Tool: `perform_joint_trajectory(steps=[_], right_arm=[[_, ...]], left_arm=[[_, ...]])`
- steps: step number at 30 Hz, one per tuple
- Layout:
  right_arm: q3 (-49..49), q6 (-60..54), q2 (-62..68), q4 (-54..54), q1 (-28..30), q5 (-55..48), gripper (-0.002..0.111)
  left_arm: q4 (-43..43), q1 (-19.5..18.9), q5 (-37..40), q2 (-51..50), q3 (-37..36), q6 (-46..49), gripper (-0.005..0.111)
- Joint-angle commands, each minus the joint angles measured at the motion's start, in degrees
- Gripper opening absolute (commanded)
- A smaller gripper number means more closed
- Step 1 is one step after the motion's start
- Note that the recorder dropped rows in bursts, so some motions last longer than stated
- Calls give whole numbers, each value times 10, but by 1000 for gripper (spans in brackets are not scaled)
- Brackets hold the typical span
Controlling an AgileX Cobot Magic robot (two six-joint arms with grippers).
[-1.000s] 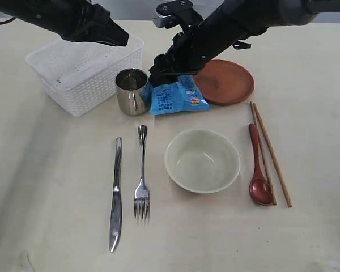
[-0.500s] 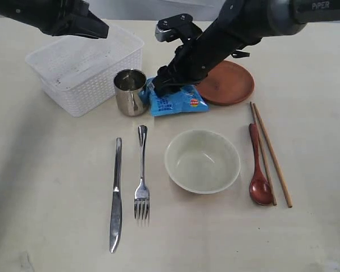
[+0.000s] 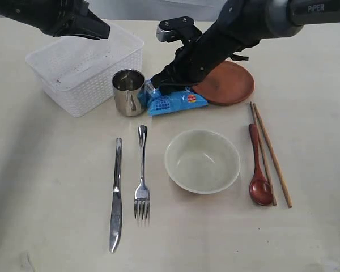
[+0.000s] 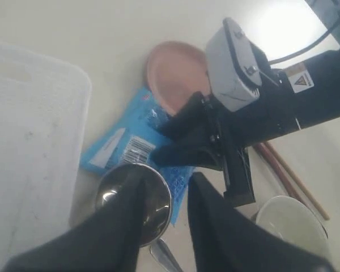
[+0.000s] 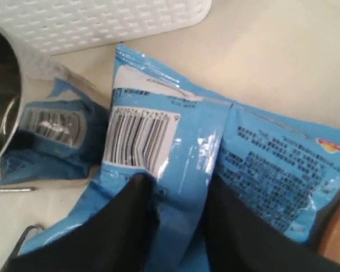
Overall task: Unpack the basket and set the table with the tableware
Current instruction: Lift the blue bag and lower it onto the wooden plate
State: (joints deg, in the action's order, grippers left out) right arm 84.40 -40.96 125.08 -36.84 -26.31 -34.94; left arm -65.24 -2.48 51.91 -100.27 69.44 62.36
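now the right arm (image 3: 232, 34) slants down, jaws clamped on the blue packet (image 3: 178, 101) (left jaws empty, slightly apart).

Directly under the right gripper (image 3: 161, 86), on the table (image 3: 45, 170): snack packet (image 3: 175, 101). Just left of that gripper, beside the packet: cup (image 3: 128, 92). Farther left: basket (image 3: 73, 93), left gripper (image 3: 102, 31) over its far side. Just right of the right gripper: plate (image 3: 229, 85). In front of it: bowl (image 3: 202, 160). Left of the bowl: fork (image 3: 141, 175), then knife (image 3: 117, 195). On the bowl's right: spoon (image 3: 258, 170), then chopsticks (image 3: 270, 153).
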Motion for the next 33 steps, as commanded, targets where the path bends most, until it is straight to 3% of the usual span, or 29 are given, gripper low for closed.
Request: perform_joint_trajectory(steps=[1,5,13,23,27,33], right_arm=[[-5,12,13,13,1,-29,14],[-5,22,3,13,1,-42,-1],[-5,40,-33,28,1,-46,0],[-5,144,-131,173,5,-46,0],[-5,181,-163,228,37,-37,0],[-5,187,-148,199,116,-31,0]], left_arm=[[-11,-2,3,1,-3,2,26],[-11,-2,3,1,-3,2,26],[-16,-2,5,1,-3,2,26],[-16,-2,6,1,-3,2,26],[-16,-2,8,1,-3,2,26],[-16,-2,9,1,-3,6,26]])
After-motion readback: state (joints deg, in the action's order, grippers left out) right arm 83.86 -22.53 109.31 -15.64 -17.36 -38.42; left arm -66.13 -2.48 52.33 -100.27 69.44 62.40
